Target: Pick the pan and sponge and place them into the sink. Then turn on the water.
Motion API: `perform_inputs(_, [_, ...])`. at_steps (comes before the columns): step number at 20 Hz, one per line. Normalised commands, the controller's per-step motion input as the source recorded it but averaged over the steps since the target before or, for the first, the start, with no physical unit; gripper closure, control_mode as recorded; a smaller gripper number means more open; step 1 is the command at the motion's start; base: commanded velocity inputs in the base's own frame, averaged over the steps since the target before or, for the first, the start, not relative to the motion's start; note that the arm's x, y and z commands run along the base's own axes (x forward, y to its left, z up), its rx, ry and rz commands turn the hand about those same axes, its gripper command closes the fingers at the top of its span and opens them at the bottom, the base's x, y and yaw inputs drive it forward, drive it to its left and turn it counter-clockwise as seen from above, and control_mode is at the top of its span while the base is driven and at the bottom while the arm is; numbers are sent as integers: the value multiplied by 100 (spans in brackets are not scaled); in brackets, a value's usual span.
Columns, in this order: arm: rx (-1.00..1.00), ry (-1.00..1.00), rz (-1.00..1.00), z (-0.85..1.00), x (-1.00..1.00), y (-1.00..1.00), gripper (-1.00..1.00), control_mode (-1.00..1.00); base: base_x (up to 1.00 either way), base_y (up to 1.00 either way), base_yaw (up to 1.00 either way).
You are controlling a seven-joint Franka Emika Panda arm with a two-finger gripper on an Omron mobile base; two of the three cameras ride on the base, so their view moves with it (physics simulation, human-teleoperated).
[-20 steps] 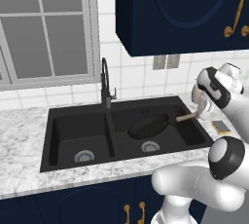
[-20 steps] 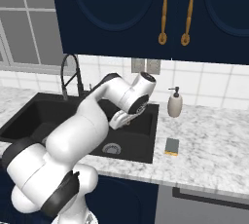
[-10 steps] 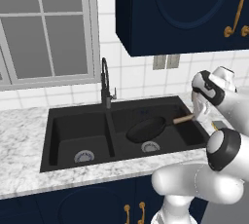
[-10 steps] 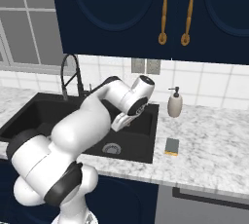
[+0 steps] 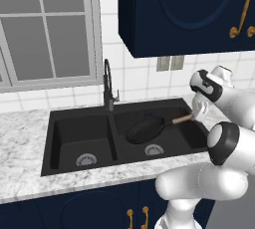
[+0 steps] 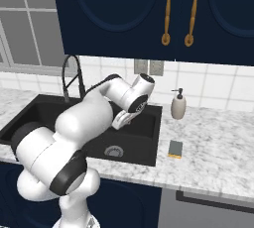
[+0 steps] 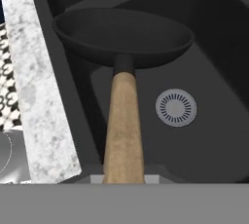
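Farther left than a second ago, the round black frying pan (image 5: pixel 145 130) with its straight light-brown wooden handle now hangs above the right basin of the large matte black double-basin sink (image 5: pixel 79 138), and the white arm has moved left with it.

Taking the sink as landmark: the white-and-grey marble desk (image 6: pixel 218 147) wraps around it, and the tall dark gooseneck faucet (image 5: pixel 107 84) stands at its rear rim, between the basins. No stream falls from the spout. The pan sits over the right basin, above and behind that basin's round silver drain (image 5: pixel 154 150). Its base does not yet touch the basin floor. The small rectangular yellow sponge (image 6: pixel 175 148) with a dark scouring top lies on the desk just right of the sink, not yet moved.

The pincer (image 5: pixel 199 114) is clenched on the end of the wooden handle, at the sink's right rim. The pan's long axis runs straight away from the pincer, toward the sink's divider, handle tip nearest the fingers and bowl farthest. Release probably still needs a descent.

The hand view shows the handle running up from the fingers to the tilted bowl, with the drain beside it. The right base view hides the pan behind the arm but gives the sponge and a beige soap-dispenser bottle (image 6: pixel 178 105) behind it.
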Motion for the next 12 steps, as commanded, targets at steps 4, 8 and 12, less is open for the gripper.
perform_inputs(4, [0,0,0,0,13,20,100,-100,0,0,0])
perform_inputs(8, [0,0,0,-6,20,13,100,-100,0,0,0])
perform_inputs(12, [-2,1,0,-25,9,1,100,-100,0,0,0])
